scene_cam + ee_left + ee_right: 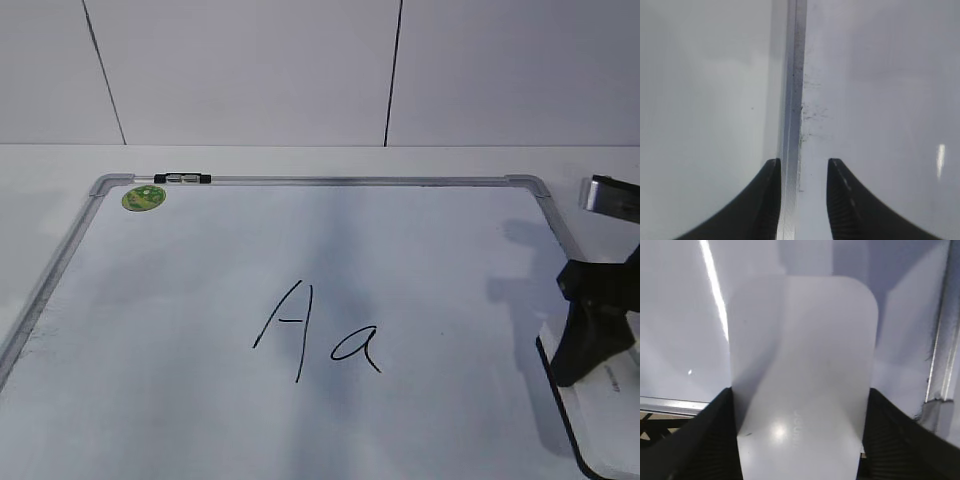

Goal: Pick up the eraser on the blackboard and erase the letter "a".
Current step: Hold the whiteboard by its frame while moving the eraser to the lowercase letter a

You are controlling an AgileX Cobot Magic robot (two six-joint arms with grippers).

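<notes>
The whiteboard (200, 420) lies flat on the white counter (300, 160), its silver-grey frame running along the far edge with a rounded corner at 11 o'clock and another at 1 o'clock. Just inside the 11 o'clock corner sits a round green sticker (143, 197), and a small black-and-clear marker clip (182, 179) rests on the frame just beside it toward 3 o'clock. Near the middle of the board a tall capital "A" (288, 330) is written in thin black marker, and the letter "a" (357, 346) stands just beside it toward 3 o'clock, unsmudged. The eraser (802, 375) is at the board's 4 o'clock edge, well apart from the letter: the right wrist view shows its white rounded-rectangular top between the two dark fingers (705, 440) of the right tool (800, 440), which press against both long sides, so that tool is closed on it. In the exterior view the same tool (598, 330) stands over the eraser at the right edge of the frame, casting a shadow on the board. The left tool (802, 200) has its jaws apart with nothing between them but the board's metal frame (792, 100), which runs from 12 to 6 o'clock beneath the gap; fine black specks lie on the white surface just beside that rail.
</notes>
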